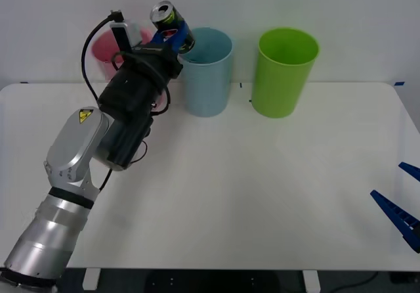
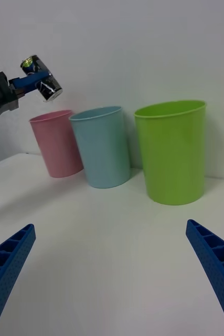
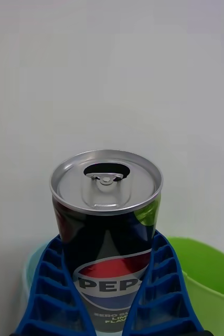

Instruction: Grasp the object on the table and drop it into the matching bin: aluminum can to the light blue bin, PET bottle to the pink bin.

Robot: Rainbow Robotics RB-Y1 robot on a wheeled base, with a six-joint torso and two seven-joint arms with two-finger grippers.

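Three bins sit in a row at the far edge of the white table, and from the front view we've got the left gripper pinching the Pepsi can up in the air, tilted, over the gap between the pink bin and the light blue bin. That's our worry: the can hangs nearer the light blue bin's left rim than its middle, so if we let go now it could clip the rim and bounce out, or tip into the pink one, which is the wrong home for aluminum. The lime green bin stands to the right of the blue one, not in play. What we can see of the blue and green insides looks empty; the pink bin is mostly hidden behind the arm. The right gripper waits well above the table at the near right, fingers spread.

From the right wrist view the can is high above the pink bin, up and left of the light blue bin, with the green bin closest. Can't see into any of them from here.

From the left wrist view the blue fingers clamp the can on both sides, tab already opened, so leftover liquid could dribble out given the tilt. The blue bin's rim and the green bin peek out beyond it.
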